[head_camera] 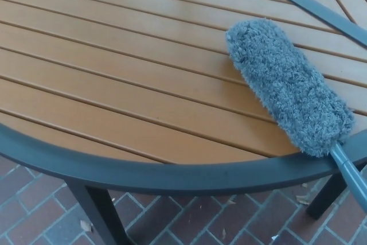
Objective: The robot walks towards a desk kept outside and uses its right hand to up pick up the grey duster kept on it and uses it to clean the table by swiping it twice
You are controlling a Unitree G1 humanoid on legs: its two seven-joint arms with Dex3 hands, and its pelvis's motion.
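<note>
No hand in shot on either side, so there's no telling how the fingers are set, and places can only be read off the table. Nearest, the duster's handle [351, 175] pokes out past the dark rim [172, 176] at lower right over the brick floor [34, 210]. A clumsy reach could knock it off. Beyond, the grey duster [287, 84] lies slanted on the slats [114, 67], where a grab at fluff might slip.

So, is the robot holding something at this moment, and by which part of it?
It cannot be told: no hand is in view. The grey duster lies on the table, its handle running out of the picture.
</note>
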